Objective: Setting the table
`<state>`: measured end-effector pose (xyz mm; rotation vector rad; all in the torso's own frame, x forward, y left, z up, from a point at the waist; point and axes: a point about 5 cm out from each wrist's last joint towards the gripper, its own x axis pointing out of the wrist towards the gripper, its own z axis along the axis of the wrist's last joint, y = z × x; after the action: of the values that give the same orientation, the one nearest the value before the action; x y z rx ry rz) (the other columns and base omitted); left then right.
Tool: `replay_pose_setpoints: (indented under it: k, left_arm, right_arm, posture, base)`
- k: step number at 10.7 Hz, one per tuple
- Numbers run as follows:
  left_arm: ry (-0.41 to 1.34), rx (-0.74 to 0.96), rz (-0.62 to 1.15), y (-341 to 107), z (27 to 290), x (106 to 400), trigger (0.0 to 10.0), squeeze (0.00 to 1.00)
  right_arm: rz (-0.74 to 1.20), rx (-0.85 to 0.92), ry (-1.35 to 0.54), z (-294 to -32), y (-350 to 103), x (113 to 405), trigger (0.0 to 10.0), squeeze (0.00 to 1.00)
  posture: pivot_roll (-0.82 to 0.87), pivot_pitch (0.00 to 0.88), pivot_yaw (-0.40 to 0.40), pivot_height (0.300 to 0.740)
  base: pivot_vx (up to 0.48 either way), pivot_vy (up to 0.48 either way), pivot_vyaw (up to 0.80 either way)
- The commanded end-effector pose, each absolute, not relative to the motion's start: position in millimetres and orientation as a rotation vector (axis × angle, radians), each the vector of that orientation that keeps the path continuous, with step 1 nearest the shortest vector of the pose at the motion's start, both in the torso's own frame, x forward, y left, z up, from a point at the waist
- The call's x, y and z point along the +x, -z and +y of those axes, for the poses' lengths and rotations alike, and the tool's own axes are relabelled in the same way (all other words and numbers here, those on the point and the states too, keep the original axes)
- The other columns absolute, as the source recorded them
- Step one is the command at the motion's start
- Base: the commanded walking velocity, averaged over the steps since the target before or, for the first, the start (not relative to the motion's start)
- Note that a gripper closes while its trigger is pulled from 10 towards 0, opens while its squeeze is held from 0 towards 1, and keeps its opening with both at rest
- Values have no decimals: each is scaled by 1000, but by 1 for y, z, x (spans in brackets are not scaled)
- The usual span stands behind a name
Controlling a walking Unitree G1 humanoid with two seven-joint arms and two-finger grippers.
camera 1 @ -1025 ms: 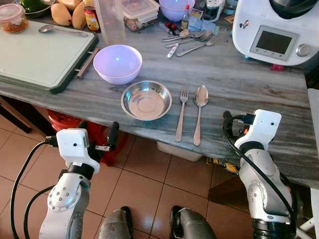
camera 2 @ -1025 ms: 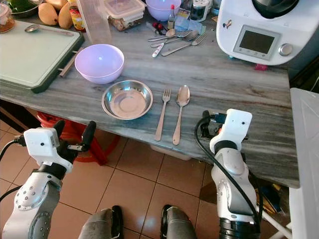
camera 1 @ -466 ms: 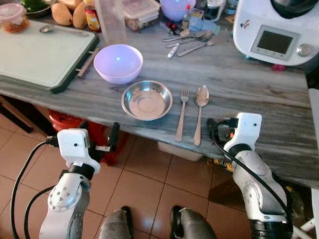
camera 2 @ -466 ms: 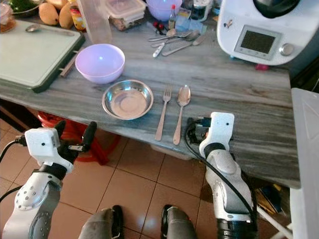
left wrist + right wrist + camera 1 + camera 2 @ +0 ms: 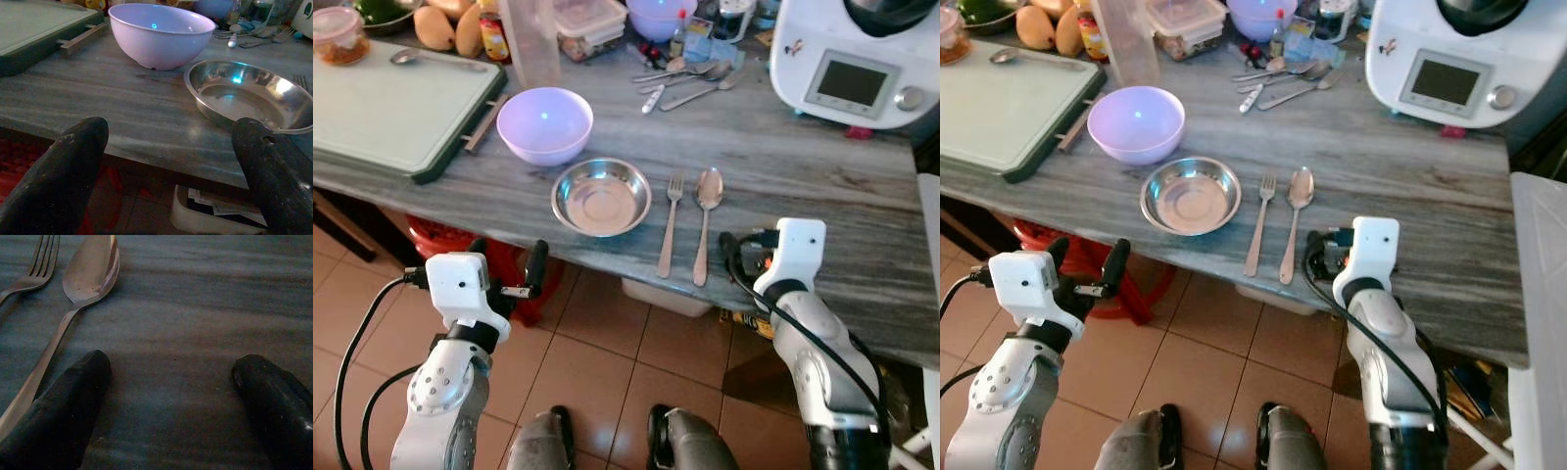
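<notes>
A steel bowl (image 5: 601, 197) is sitting near the front edge of a grey stone counter (image 5: 783, 166), with a fork (image 5: 670, 224) and a spoon (image 5: 704, 220) lying side by side just to its right. A lilac bowl (image 5: 545, 124) is standing just behind it, beside a green cutting board (image 5: 396, 108). The right gripper (image 5: 168, 401) is down on the counter beside the spoon's handle, fingers spread. The left gripper (image 5: 168, 166) is waiting in front of the counter's edge, fingers also apart.

Grey table (image 5: 783, 157): steel bowl (image 5: 601, 197), fork (image 5: 670, 223), spoon (image 5: 705, 220) (side by side), lilac bowl (image 5: 545, 124).
</notes>
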<state>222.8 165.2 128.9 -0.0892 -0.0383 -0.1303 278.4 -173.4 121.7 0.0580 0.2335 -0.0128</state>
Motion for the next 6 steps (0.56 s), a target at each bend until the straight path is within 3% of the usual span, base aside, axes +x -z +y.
replay_pose_setpoints:
  k: [1, 6]
  left_arm:
    - [128, -78, -35, -130, 166, 221, 10000, 0]
    - [125, -77, -33, -130, 166, 220, 10000, 0]
  right_arm:
    - [300, 59, -5, -171, -110, 278, 10000, 0]
    - [285, 76, -83, -156, -112, 284, 10000, 0]
  posture:
    - [21, 201, -6, 740]
    - [24, 202, -11, 740]
  base:
    - [0, 0, 0]
    - [0, 0, 0]
